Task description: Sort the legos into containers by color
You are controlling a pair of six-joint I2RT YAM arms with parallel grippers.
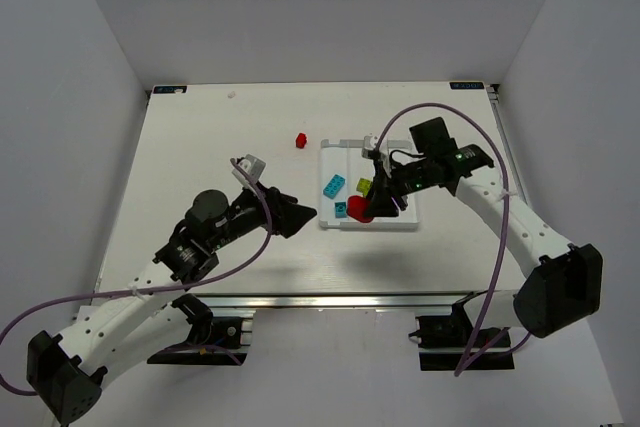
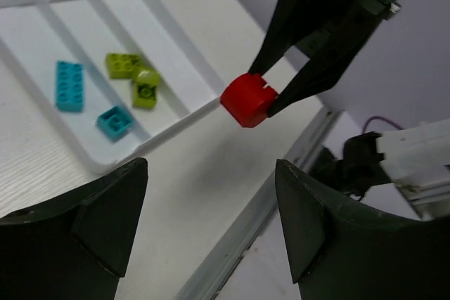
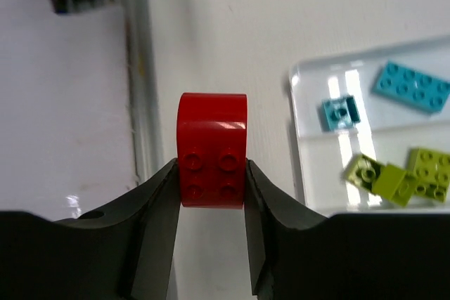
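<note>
Six or seven legos, counted by colour: two red, two cyan, and a touching cluster of lime pieces (image 2: 143, 83) that reads as two or three. One red brick (image 3: 211, 149) sits clamped between the fingers of the right hand (image 3: 211, 173), studs toward the wrist camera, the fingers closed flat against its two sides. It is held above the table (image 1: 200, 147), just off the short end of the tray (image 2: 158, 40). The second red brick (image 1: 300, 139) lies loose on the table, well apart from both hands, beyond the left hand and near the tray's far corner. The left hand (image 2: 211, 201) is spread wide and holds nothing. It faces the right hand and its brick without touching them. The tray, just beside the right hand, has three long compartments. The one nearest the left hand contains the long cyan brick (image 2: 69, 85) and the small cyan brick (image 2: 114, 121). The middle one contains the lime cluster.
</note>
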